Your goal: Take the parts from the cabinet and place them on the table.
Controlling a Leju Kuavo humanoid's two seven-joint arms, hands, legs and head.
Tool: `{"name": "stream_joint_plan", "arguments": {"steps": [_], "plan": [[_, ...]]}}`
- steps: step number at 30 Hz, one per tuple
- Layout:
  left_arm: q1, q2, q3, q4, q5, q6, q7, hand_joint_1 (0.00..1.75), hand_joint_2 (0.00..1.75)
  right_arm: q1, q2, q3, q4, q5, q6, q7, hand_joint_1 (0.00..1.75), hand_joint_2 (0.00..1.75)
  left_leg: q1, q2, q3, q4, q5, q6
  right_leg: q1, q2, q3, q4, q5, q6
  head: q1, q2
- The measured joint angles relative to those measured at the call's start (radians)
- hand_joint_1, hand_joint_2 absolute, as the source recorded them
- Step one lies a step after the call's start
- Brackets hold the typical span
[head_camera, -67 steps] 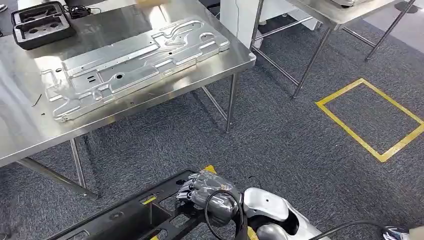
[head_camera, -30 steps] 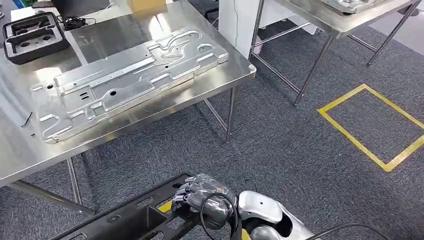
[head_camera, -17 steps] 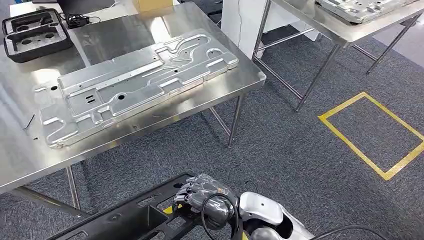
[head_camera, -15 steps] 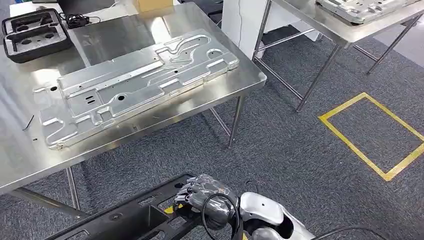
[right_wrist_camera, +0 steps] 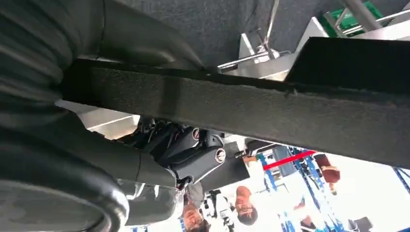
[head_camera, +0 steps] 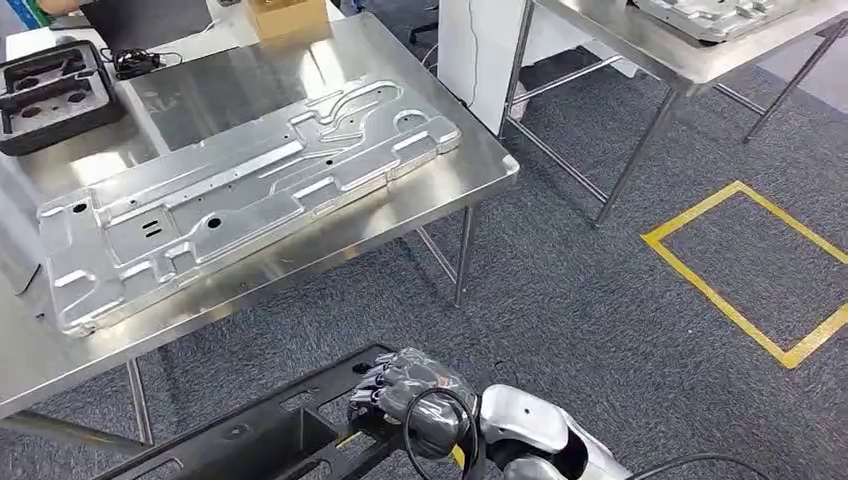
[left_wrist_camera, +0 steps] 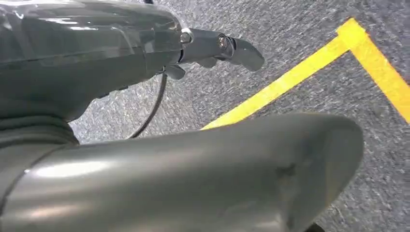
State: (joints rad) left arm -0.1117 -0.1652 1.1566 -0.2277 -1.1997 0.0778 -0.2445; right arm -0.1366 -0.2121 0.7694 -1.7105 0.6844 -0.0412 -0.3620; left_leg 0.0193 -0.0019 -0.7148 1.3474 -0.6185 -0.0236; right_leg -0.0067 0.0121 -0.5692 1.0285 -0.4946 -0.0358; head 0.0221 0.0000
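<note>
1 black frame part (head_camera: 260,440) runs lengthwise lower-left to upper-right, gripped by right hand (head_camera: 405,385); left hand (left_wrist_camera: 212,48) empty, fingers apart.

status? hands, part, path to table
Right robot hand grips black frame part, carried low. Left robot hand empty, fingers apart over carpet. Steel table ahead, large metal panel covering much of it.

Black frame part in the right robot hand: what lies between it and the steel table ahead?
In the head view, only bare grey carpet separates the black frame part, held by the right robot hand, from the steel table.
</note>
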Motion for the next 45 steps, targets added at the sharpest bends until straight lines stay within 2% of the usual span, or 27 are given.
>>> {"name": "stream_joint_plan", "arguments": {"steps": [1, 3, 5, 9, 10, 11, 13, 14, 15, 16, 18, 19, 20, 21, 25, 26, 28, 29, 30, 31, 33, 34, 36, 38, 41, 44, 45], "plan": [[-0.001, 0.0, -0.001, 0.0, 0.0, 0.0, 0.0, 0.0, 0.0, -0.001, 0.004, 0.0, 0.0, 0.002, 0.002, 0.0, 1.75, 1.75, 0.0, 0.0, 0.013, -0.063, 0.057, 0.001, 0.0, 0.003, 0.013, 0.0, -0.009, 0.003, 0.0, 0.0], [-0.003, 0.0, -0.002, 0.0, 0.003, 0.004, 0.002, 0.0, 0.0, -0.006, 0.013, 0.0, 0.001, 0.002, 0.006, 0.002, 1.75, 1.75, 0.0, 0.001, 0.072, -0.247, 0.18, 0.006, 0.0, 0.003, 0.043, 0.0, -0.029, 0.013, 0.0, 0.0], [-0.006, -0.003, -0.002, 0.0, 0.005, 0.005, 0.005, 0.0, 0.0, -0.012, 0.018, 0.002, 0.004, 0.002, 0.008, 0.002, 1.75, 1.75, -0.008, 0.001, 0.1, -0.288, 0.148, 0.012, 0.004, 0.004, 0.037, 0.002, -0.039, 0.025, -0.001, 0.0], [-0.003, -0.007, -0.002, 0.0, 0.009, 0.006, 0.008, 0.0, 0.0, -0.021, 0.029, 0.003, 0.005, 0.002, 0.011, 0.0, 1.75, 1.75, -0.001, -0.001, 0.107, -0.298, 0.141, 0.032, 0.003, -0.001, 0.042, -0.006, -0.052, 0.042, 0.002, 0.0], [-0.004, -0.007, -0.002, -0.001, 0.01, 0.007, 0.008, 0.0, 0.0, -0.025, 0.031, 0.005, 0.005, 0.002, 0.012, 0.0, 1.75, 1.75, 0.0, -0.001, 0.115, -0.301, 0.137, 0.038, 0.002, -0.003, 0.031, 0.024, -0.063, 0.045, 0.003, 0.0], [-0.005, -0.008, -0.003, -0.001, 0.01, 0.007, 0.008, 0.0, 0.0, -0.029, 0.032, 0.006, 0.006, 0.002, 0.012, -0.002, 1.75, 1.75, 0.001, 0.001, 0.119, -0.301, 0.133, 0.043, 0.001, -0.003, -0.004, 0.089, -0.089, 0.047, 0.003, 0.0], [-0.005, -0.01, -0.003, -0.002, 0.01, 0.007, 0.008, 0.0, 0.0, -0.03, 0.034, 0.008, 0.011, 0.002, 0.016, -0.002, 1.75, 1.75, 0.001, 0.001, 0.128, -0.301, 0.122, 0.048, -0.005, -0.003, -0.116, 0.262, -0.139, 0.049, 0.003, 0.0], [-0.003, -0.011, -0.003, -0.002, 0.01, 0.007, 0.009, 0.0, 0.0, -0.03, 0.035, 0.01, 0.015, 0.002, 0.019, -0.002, 1.75, 1.75, 0.001, 0.0, 0.133, -0.301, 0.116, 0.048, -0.006, -0.003, -0.158, 0.312, -0.141, 0.05, 0.003, 0.0], [-0.002, -0.011, -0.003, -0.002, 0.01, 0.007, 0.01, 0.0, 0.0, -0.03, 0.035, 0.012, 0.018, 0.002, 0.021, -0.002, 1.75, 1.75, 0.002, -0.002, 0.144, -0.301, 0.108, 0.047, -0.008, -0.003, -0.178, 0.314, -0.115, 0.052, 0.003, 0.0], [-0.001, -0.012, -0.002, -0.002, 0.01, 0.007, 0.01, 0.0, 0.0, -0.031, 0.037, 0.014, 0.022, 0.002, 0.021, -0.002, 1.75, 1.75, 0.003, -0.005, 0.156, -0.301, 0.099, 0.044, -0.008, -0.003, -0.173, 0.269, -0.065, 0.052, 0.003, 0.0], [-0.002, -0.016, -0.003, -0.002, 0.01, 0.007, 0.011, 0.0, 0.0, -0.035, 0.038, 0.016, 0.025, 0.002, 0.022, -0.002, 1.75, 1.75, 0.006, -0.009, 0.185, -0.301, 0.079, 0.035, -0.008, -0.004, -0.119, 0.101, 0.063, 0.051, 0.003, 0.0], [-0.002, -0.016, -0.003, -0.002, 0.01, 0.007, 0.011, 0.0, 0.0, -0.038, 0.039, 0.018, 0.029, 0.002, 0.023, -0.002, 1.75, 1.75, 0.006, -0.01, 0.192, -0.303, 0.071, 0.028, -0.006, -0.007, -0.096, 0.056, 0.074, 0.049, 0.004, 0.0], [-0.003, -0.019, -0.003, -0.002, 0.009, 0.006, 0.011, 0.0, 0.0, -0.042, 0.041, 0.018, 0.03, 0.002, 0.026, -0.001, 1.75, 1.75, 0.0, -0.014, 0.19, -0.301, 0.066, 0.02, 0.005, -0.006, -0.082, 0.038, 0.066, 0.046, 0.003, 0.0], [-0.003, -0.019, -0.003, -0.003, 0.009, 0.005, 0.011, 0.0, 0.0, -0.044, 0.043, 0.019, 0.03, 0.002, 0.028, -0.001, 1.75, 1.75, 0.0, -0.012, 0.184, -0.301, 0.066, 0.017, 0.003, -0.006, -0.077, 0.023, 0.046, 0.038, 0.004, 0.0], [-0.004, -0.02, -0.003, -0.005, 0.007, 0.004, 0.011, 0.0, 0.0, -0.045, 0.051, 0.02, 0.036, 0.002, 0.029, -0.001, 1.75, 1.75, 0.003, -0.003, 0.197, -0.29, 0.045, 0.0, -0.003, -0.003, -0.054, 0.009, 0.034, 0.016, 0.002, 0.0], [-0.005, -0.021, -0.004, -0.005, 0.006, 0.004, 0.011, 0.0, 0.0, -0.047, 0.054, 0.02, 0.037, 0.002, 0.03, -0.001, 1.75, 1.75, 0.002, -0.002, 0.165, -0.23, 0.021, 0.0, -0.003, -0.003, -0.048, 0.008, 0.028, 0.008, 0.002, 0.0], [-0.003, -0.021, -0.005, -0.005, 0.004, 0.004, 0.011, 0.0, 0.0, -0.045, 0.058, 0.021, 0.04, 0.002, 0.03, 0.0, 1.75, 1.75, -0.001, -0.002, 0.065, -0.059, -0.041, -0.001, -0.001, -0.003, -0.038, 0.008, 0.018, -0.001, 0.001, 0.0], [0.0, -0.021, -0.005, -0.005, 0.003, 0.004, 0.011, 0.0, 0.0, -0.044, 0.058, 0.022, 0.042, 0.002, 0.03, 0.0, 1.75, 1.75, -0.001, -0.002, 0.021, 0.008, -0.053, -0.001, 0.001, -0.003, -0.032, 0.008, 0.012, -0.003, 0.001, 0.0], [0.003, -0.021, -0.005, -0.005, 0.003, 0.004, 0.011, 0.0, 0.0, -0.042, 0.057, 0.022, 0.043, 0.003, 0.031, 0.002, 1.75, 1.75, -0.001, -0.002, -0.005, 0.029, -0.033, -0.001, 0.003, 0.0, -0.022, 0.008, 0.006, -0.004, 0.001, 0.0], [0.004, -0.021, -0.005, -0.005, 0.003, 0.004, 0.011, 0.0, 0.0, -0.041, 0.058, 0.022, 0.045, 0.006, 0.031, 0.002, 1.75, 1.75, -0.001, -0.002, -0.004, -0.004, 0.016, 0.0, 0.003, 0.003, -0.009, 0.008, -0.002, -0.003, 0.001, 0.0], [0.004, -0.021, -0.005, -0.005, 0.003, 0.005, 0.011, 0.0, 0.0, -0.042, 0.058, 0.026, 0.045, 0.015, 0.031, 0.004, 1.75, 1.75, -0.001, -0.002, 0.036, -0.142, 0.125, 0.005, 0.004, 0.004, 0.016, 0.008, -0.018, 0.002, 0.001, 0.0], [0.004, -0.02, -0.005, -0.006, 0.003, 0.005, 0.011, 0.0, 0.0, -0.046, 0.059, 0.027, 0.045, 0.023, 0.032, 0.008, 1.75, 1.75, -0.004, -0.002, 0.074, -0.251, 0.182, 0.01, 0.004, 0.004, 0.039, 0.008, -0.032, 0.008, 0.001, 0.0], [0.003, -0.02, -0.005, -0.007, 0.004, 0.005, 0.01, 0.0, 0.0, -0.061, 0.056, 0.032, 0.046, 0.043, 0.04, 0.015, 1.75, 1.75, -0.015, -0.002, 0.098, -0.279, 0.152, 0.017, 0.006, 0.004, 0.033, 0.004, -0.041, 0.021, -0.001, 0.0], [0.003, -0.02, -0.005, -0.008, 0.005, 0.003, 0.011, 0.0, 0.0, -0.079, 0.052, 0.033, 0.046, 0.054, 0.046, 0.021, 1.75, 1.75, -0.018, -0.002, 0.097, -0.284, 0.138, 0.027, 0.004, 0.003, 0.031, -0.003, -0.041, 0.027, 0.0, 0.0], [0.003, -0.023, -0.004, -0.008, 0.006, 0.003, 0.01, 0.0, 0.0, -0.127, 0.038, 0.033, 0.044, 0.062, 0.066, 0.028, 1.75, 1.75, -0.005, -0.001, 0.118, -0.303, 0.135, 0.042, 0.006, -0.001, 0.02, 0.028, -0.062, 0.039, 0.003, 0.0], [-0.005, -0.024, -0.004, -0.008, 0.01, -0.004, 0.008, 0.0, 0.0, -0.187, 0.021, 0.037, 0.044, 0.06, 0.106, 0.044, 1.75, 1.75, -0.004, 0.002, 0.13, -0.303, 0.122, 0.052, -0.001, -0.002, -0.123, 0.264, -0.14, 0.044, 0.003, 0.0], [-0.005, -0.025, -0.004, -0.008, 0.01, -0.006, 0.008, 0.0, 0.0, -0.199, 0.014, 0.039, 0.045, 0.057, 0.116, 0.047, 1.75, 1.75, -0.004, 0.002, 0.136, -0.303, 0.116, 0.052, -0.004, -0.002, -0.167, 0.32, -0.142, 0.045, 0.004, 0.0]]}}
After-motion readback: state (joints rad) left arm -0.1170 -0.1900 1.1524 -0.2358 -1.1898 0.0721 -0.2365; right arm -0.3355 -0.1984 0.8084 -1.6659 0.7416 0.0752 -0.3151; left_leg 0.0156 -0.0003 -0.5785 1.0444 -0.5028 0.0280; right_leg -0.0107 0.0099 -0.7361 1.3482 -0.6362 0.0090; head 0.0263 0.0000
